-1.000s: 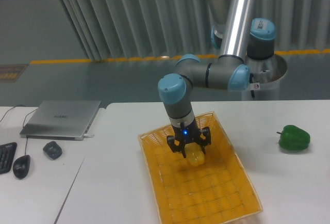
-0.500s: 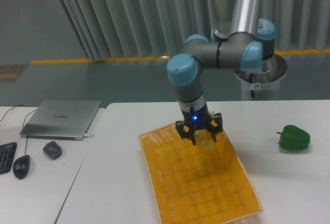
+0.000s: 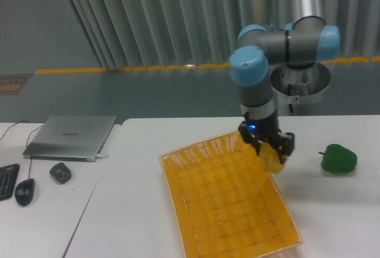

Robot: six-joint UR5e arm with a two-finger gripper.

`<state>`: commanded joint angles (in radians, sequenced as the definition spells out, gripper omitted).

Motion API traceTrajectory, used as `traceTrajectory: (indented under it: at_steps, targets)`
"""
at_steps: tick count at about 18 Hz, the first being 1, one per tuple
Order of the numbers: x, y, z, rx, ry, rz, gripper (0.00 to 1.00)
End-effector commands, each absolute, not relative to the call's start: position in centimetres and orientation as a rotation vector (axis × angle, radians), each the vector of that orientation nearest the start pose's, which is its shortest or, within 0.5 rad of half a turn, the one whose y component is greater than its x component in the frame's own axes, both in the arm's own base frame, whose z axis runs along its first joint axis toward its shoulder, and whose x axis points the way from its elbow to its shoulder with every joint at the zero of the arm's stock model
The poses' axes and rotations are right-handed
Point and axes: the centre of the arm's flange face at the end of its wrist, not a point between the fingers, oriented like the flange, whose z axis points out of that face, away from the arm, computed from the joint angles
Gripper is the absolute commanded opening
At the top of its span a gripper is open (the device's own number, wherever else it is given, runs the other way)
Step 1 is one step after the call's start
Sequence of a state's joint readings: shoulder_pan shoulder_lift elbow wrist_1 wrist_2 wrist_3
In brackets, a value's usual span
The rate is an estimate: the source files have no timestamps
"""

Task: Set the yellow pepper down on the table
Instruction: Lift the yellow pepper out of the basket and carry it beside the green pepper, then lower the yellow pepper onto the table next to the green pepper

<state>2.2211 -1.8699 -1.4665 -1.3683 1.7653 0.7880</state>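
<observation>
Camera view: the gripper (image 3: 272,151) is clamped on the yellow pepper (image 3: 272,159), which hangs just below the fingers, lifted off any surface. Directly beneath and to the gripper's left lies the right-hand rim of the basket (image 3: 178,192), so the load sits over the edge rather than over bare table (image 3: 332,210). White tabletop opens to the gripper's right, before the green pepper (image 3: 339,158), which looks like the reason for carrying it this way: room to set it down.
</observation>
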Motion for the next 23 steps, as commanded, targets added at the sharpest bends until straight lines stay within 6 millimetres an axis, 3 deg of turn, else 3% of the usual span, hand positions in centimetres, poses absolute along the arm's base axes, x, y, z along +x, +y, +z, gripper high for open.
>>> traceTrajectory:
  at_steps: [4,6,8,13,20,23]
  targets:
    - [-33.2,53.1,38.0,-3.339,0.574,0.311,0.49]
    - [-35.2,52.0,37.6,-3.351,0.654,0.293,0.50]
    - [-36.3,52.8,36.2,-3.344,0.562,0.347,0.56]
    - [-37.3,53.4,35.6,-3.267,0.187,0.392,0.55]
    - [-37.2,53.6,33.5,-3.241,-0.008,0.446,0.58]
    - [-36.9,53.3,32.8,-3.255,-0.010,0.440,0.67]
